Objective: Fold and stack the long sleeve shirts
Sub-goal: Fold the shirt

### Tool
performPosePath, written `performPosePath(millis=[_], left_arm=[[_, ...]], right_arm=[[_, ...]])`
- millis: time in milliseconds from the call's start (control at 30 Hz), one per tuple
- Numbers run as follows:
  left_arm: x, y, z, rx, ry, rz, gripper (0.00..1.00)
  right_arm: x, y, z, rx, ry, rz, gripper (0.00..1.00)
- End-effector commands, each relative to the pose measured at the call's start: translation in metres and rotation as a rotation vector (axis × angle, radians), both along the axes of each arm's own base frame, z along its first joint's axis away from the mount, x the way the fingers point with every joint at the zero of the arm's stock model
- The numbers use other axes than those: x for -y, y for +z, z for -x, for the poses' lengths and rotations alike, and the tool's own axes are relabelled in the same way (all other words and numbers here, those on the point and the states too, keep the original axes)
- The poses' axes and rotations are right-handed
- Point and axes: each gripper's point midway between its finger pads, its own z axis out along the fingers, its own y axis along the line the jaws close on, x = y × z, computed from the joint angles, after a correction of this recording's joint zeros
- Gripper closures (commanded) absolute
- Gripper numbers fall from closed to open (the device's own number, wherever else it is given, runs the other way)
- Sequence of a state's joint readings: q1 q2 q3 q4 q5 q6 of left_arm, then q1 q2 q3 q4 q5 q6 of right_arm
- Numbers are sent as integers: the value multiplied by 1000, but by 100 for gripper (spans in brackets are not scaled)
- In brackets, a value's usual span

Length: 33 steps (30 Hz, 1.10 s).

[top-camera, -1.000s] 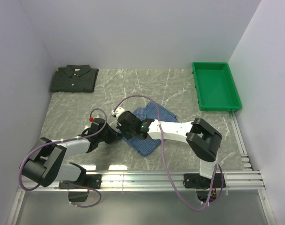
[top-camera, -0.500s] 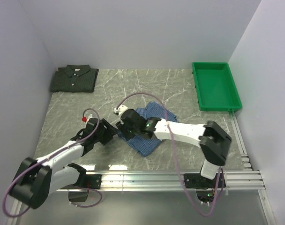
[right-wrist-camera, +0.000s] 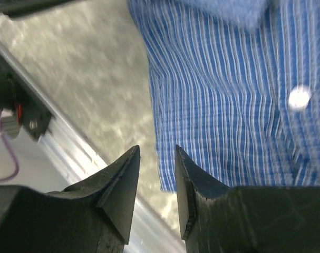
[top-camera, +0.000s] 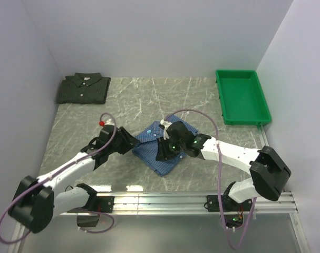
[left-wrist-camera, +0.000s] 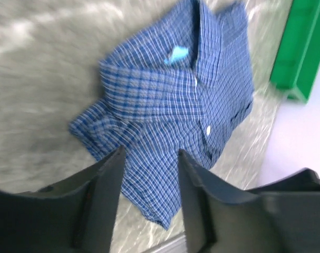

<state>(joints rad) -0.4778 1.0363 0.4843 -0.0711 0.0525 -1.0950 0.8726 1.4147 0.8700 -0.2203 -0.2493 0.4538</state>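
**Item 1. Dark check shirt** (top-camera: 83,88): folded, collar showing. It lies well apart from the blue shirt, to its far left, in the corner of the bench (top-camera: 123,105) by the left wall.

**Item 2. Left claw** (top-camera: 129,143): just beside the blue shirt's left edge, pointing at it. In its wrist view the left claw (left-wrist-camera: 149,179) stands half parted, with nothing between the jaws.

**Item 3. Blue shirt** (top-camera: 149,150): only partly folded and set askew, collar and buttons upward (left-wrist-camera: 170,105). Its near corner lies close to the bench's front rail.

**Item 4. Right claw** (top-camera: 162,153): low over the blue shirt's middle. In its wrist view the right claw (right-wrist-camera: 157,174) shows a narrow gap, gripping nothing, above the shirt's near hem (right-wrist-camera: 228,105).

**Item 5. Green tray** (top-camera: 241,100): well to the blue shirt's far right, against the right wall.

**Step in hand (judged):** folding of the blue shirt is still under way; stacking is not yet done.

**Next move calls for:** both claws taking the left and near corners of the blue shirt to go on folding it.

**Room:** bare bench runs from the blue shirt towards the dark one. The front rail and the left wall are the limits to mind.
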Motion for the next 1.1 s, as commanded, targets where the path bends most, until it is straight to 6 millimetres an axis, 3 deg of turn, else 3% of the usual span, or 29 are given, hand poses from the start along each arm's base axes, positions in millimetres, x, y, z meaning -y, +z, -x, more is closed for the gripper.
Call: performPosePath(millis=[0,33,133,367,500,600,700,833,867,900,933,967,1033,1067], left_arm=[[37,25,-7,51,-114,50,53],[43,28,-11,65,-122,56,56],[50,12,-16,26,-115,44,64],[32,-51,-10,-123,-11,-28,76],[13,-85,2,-220,51,-16,78],[3,-96,2,-265,76,-10,79],[-6,-98,-6,-272,92,-52,79],[-11,-87,-30,-222,91,-99,78],[-13,-85,-36,-196,65,-138,75],[-10,-68,-56,-143,55,-144,73],[-11,-72,-60,-160,41,-181,68],[-7,-55,-77,-106,7,-208,64],[-3,-39,-88,-66,-20,-218,58],[3,-25,-93,-33,-40,-210,47]], right_arm=[[-16,19,18,-111,71,-149,60],[-13,12,21,-136,63,-138,60],[-5,-14,26,-215,38,-125,60],[10,-70,37,-387,35,-45,60],[20,-84,45,-437,23,5,61],[27,-88,44,-437,1,27,61],[32,-80,39,-402,1,36,61],[30,-50,24,-311,10,25,61],[34,-36,12,-268,-17,0,61],[39,-29,2,-240,-49,-3,61],[42,-13,-10,-193,-80,-34,61],[50,-7,-21,-173,-124,-44,61],[73,11,-54,-117,-253,-87,61],[78,19,-66,-92,-287,-118,61]])
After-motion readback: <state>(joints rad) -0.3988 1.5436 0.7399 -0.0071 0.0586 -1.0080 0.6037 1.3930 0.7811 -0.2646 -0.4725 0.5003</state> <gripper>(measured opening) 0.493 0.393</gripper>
